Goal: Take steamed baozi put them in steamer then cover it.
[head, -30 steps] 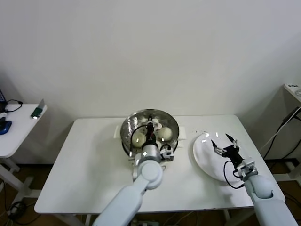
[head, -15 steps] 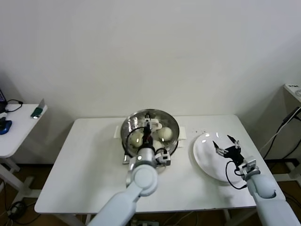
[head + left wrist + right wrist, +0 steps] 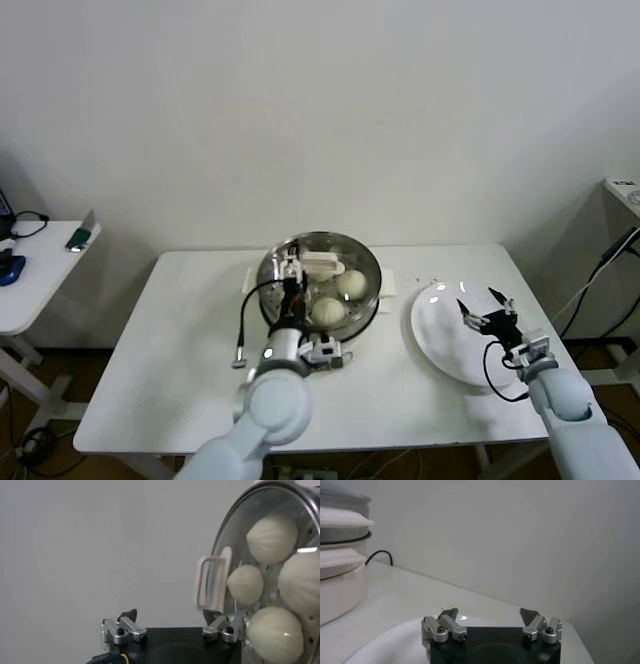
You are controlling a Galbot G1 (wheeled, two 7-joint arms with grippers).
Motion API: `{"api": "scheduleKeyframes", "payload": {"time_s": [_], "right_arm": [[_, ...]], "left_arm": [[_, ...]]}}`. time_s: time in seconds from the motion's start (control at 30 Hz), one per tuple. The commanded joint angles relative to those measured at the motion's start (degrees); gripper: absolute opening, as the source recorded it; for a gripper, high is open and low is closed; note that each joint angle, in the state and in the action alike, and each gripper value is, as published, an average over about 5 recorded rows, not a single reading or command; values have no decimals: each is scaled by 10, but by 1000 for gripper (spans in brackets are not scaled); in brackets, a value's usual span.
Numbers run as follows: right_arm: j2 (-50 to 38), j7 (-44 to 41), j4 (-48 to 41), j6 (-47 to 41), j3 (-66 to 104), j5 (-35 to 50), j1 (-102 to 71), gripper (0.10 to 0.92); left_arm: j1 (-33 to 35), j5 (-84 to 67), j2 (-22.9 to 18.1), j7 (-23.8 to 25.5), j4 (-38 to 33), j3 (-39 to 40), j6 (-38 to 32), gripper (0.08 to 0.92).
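A: Left end effector [image 3: 290,283] hangs spread beside the cover [image 3: 318,272], which sits on the steamer [image 3: 366,301] over the steamed baozi [image 3: 329,310].

B: Right end effector [image 3: 486,306] hovers spread above the white plate [image 3: 440,345].

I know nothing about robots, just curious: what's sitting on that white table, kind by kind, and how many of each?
Steamed buns, under the lid: 4
Steel steamer: 1
Glass lid, on the steamer: 1
White plate, nothing on it: 1
Total: 7
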Motion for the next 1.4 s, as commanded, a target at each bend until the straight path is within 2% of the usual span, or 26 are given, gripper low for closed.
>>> {"api": "scheduleKeyframes", "payload": {"time_s": [0.03,0.17,0.3,0.47,0.63,0.87,1.4], "right_arm": [[2,2,18,-1,10,4,-14,823],[1,2,30,2,20,7,-26,823],[1,1,43,4,28,13,-38,823],[7,1,64,8,40,15,-57,823],[15,1,83,20,49,19,-73,823],[21,2,106,31,57,25,-94,823],[32,0,132,41,77,32,-121,823]], "left_arm": [[99,-190,69,-105,-136,-119,-23,823],[152,-343,80,-191,-148,-214,-101,823],[222,-499,64,-247,-141,-317,-210,823],[307,-642,17,-257,-95,-420,-370,823],[341,-752,-37,-244,-17,-463,-456,823],[343,-792,-65,-224,42,-473,-494,823],[346,-789,-64,-224,47,-449,-485,823]]}}
